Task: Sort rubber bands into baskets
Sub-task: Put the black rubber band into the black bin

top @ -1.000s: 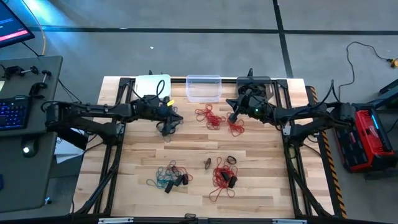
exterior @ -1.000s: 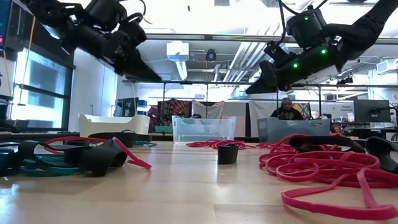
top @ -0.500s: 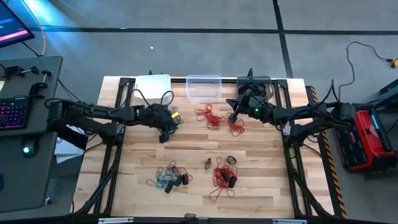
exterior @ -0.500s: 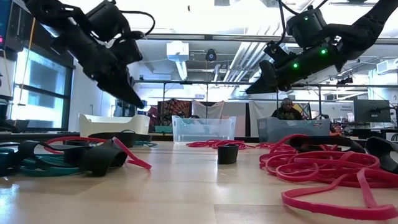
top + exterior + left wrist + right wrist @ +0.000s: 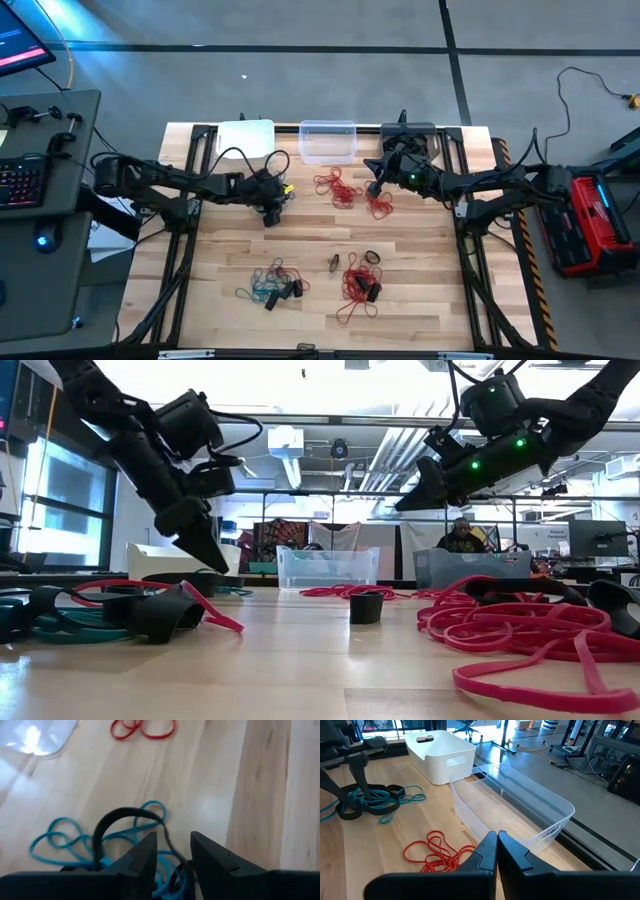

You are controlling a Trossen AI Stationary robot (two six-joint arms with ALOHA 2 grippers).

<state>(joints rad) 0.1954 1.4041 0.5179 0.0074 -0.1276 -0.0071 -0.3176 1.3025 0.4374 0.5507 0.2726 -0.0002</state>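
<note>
Pale wooden planks make up the table (image 5: 300,240), and three baskets are lined along its far edge. The white basket (image 5: 246,136) is open at the top; in the right wrist view its wall has a dark handle hole, and its contents cannot be told. The clear basket (image 5: 327,141) beside it is seen to hold nothing. The dark grey basket (image 5: 470,568) stands next to the clear one on the other side, mostly hidden under the right arm from above; its contents cannot be told.

Just in front of the white basket, the left tool (image 5: 268,210) is lowered close to the table, its fingers (image 5: 145,857) parted by a narrow gap. A bunch of teal rubber bands (image 5: 75,840) with a black band (image 5: 115,817) looped among them lies directly before those fingers; whether it is touched cannot be told. Red rubber bands (image 5: 338,186) are spread in front of the clear basket, with a second red bunch (image 5: 379,206) just beside them.

The right tool (image 5: 372,189) is held above these red bunches, near the clear basket, with its fingers (image 5: 492,852) pressed together and nothing between them.

Well away from the baskets, near the table's front, a teal-and-black tangle (image 5: 270,285) and a red-and-black tangle (image 5: 358,285) are left lying.
</note>
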